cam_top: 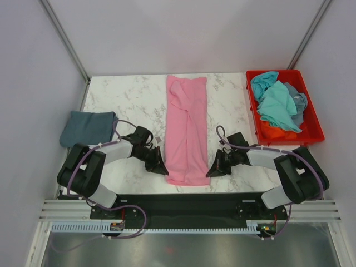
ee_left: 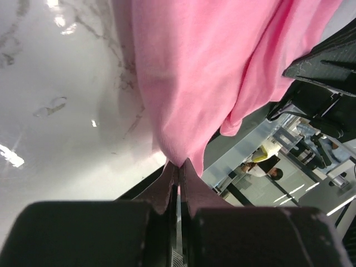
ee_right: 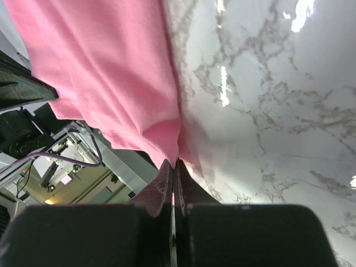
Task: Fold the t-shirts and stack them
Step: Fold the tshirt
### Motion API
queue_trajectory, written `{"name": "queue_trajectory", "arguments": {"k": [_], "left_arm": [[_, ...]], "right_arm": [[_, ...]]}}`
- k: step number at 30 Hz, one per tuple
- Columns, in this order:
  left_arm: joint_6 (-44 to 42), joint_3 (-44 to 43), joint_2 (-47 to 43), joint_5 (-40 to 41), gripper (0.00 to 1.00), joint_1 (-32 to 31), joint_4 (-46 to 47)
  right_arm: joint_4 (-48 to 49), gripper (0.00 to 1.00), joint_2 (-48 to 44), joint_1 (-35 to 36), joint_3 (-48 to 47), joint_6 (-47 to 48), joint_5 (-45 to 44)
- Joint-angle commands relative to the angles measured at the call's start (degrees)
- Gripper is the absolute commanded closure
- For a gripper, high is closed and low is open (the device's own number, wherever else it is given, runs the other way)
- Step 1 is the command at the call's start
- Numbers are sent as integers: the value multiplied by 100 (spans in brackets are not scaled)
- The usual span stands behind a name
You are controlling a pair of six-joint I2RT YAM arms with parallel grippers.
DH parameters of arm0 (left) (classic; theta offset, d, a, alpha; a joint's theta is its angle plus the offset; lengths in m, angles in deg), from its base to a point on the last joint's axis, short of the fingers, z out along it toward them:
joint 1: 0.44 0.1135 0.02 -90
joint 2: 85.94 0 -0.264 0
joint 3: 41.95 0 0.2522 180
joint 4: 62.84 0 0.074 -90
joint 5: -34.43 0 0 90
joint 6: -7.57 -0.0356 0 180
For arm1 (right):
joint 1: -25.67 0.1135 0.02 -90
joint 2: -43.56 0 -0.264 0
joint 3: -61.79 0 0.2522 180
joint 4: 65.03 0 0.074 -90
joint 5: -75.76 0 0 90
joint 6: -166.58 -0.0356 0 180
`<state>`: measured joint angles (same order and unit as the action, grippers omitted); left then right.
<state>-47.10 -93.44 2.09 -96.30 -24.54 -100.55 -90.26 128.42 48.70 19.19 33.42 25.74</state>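
A pink t-shirt (cam_top: 187, 128) lies as a long narrow strip down the middle of the marble table (cam_top: 133, 100). My left gripper (cam_top: 162, 168) is shut on its near left corner; in the left wrist view the pink t-shirt (ee_left: 217, 72) is pinched between the closed fingertips (ee_left: 167, 181). My right gripper (cam_top: 212, 171) is shut on the near right corner, where the pink t-shirt (ee_right: 111, 72) enters the closed fingertips (ee_right: 161, 183). A folded slate-blue t-shirt (cam_top: 88, 127) lies at the table's left edge. Turquoise and grey-blue t-shirts (cam_top: 278, 103) are heaped in the crate.
A red plastic crate (cam_top: 311, 130) stands at the table's right edge. The table's near edge and the dark base rail (cam_top: 189, 203) lie just nearer than both grippers. A grey wall with metal posts (cam_top: 67, 41) encloses the back.
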Motion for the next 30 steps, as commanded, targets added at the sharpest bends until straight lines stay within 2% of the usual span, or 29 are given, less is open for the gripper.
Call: {"name": "queue_trajectory", "arguments": {"k": [1, 10, 16, 18, 21, 30], "left_arm": [[-192, -461, -295, -216, 98, -77, -240], [-861, -1726, -374, -85, 98, -139, -972], [-940, -2729, -93, 12, 98, -34, -1007], [-1185, -3010, 56, 484, 98, 80, -1095], [-1318, -3729, 512, 618, 98, 195, -1086], [-1353, -5127, 2041, 716, 98, 581, -884]], "right_arm": [[-93, 100, -294, -105, -341, 316, -53], [-339, 100, -541, -544, -1492, 729, -17], [-374, 100, 64, -931, -2852, 852, -52], [-365, 100, 241, -984, -3153, 949, -140], [-321, 100, 706, -1019, -3767, 1037, -236], [-58, 100, 1857, -1037, -4674, 1239, -509]]}}
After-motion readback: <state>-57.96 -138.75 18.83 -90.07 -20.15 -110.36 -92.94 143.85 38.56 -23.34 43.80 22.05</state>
